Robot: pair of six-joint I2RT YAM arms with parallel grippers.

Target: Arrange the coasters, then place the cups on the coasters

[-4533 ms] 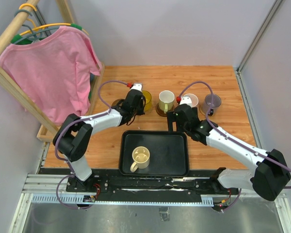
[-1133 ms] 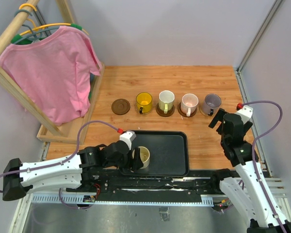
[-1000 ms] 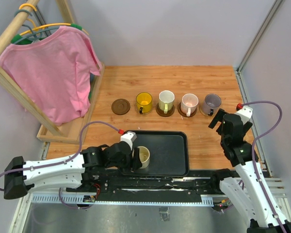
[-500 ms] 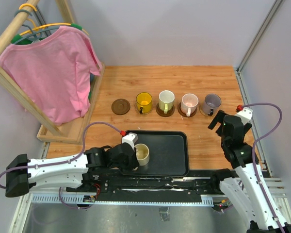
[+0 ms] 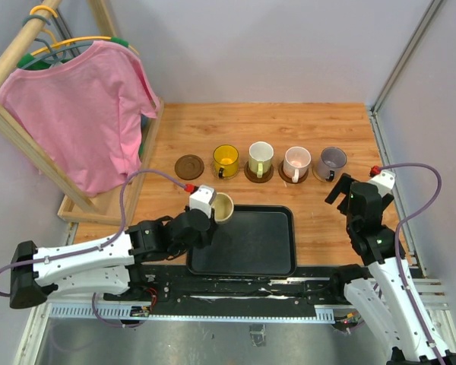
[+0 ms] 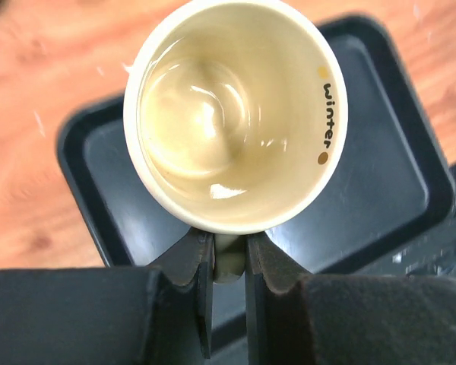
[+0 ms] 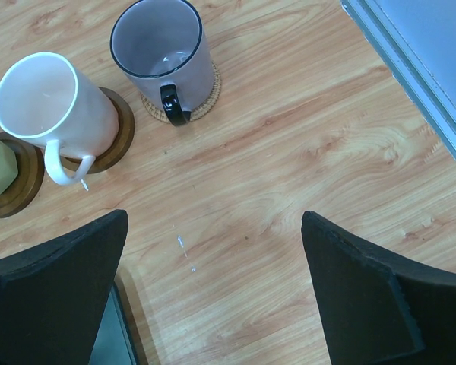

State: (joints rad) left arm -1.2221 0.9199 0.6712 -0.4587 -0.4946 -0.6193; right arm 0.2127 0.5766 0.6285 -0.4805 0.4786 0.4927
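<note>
My left gripper is shut on the handle of the cream cup, holding it upright above the far left corner of the black tray. In the left wrist view the cup fills the top, its handle pinched by the gripper. One dark coaster lies bare at the left end of the row. The yellow cup, pale green cup, pink cup and grey-purple cup each stand on a coaster. My right gripper hangs open over bare wood, near the grey-purple cup.
A wooden clothes rack with a pink T-shirt stands at the left, its base close to the bare coaster. A metal rail runs along the table's right edge. The tray's corner shows under the right wrist.
My left gripper closed on the cream cup's handle and lifted the cup off the tray floor, toward the tray's far left corner. The right arm rose and moved right, away from the cups.
</note>
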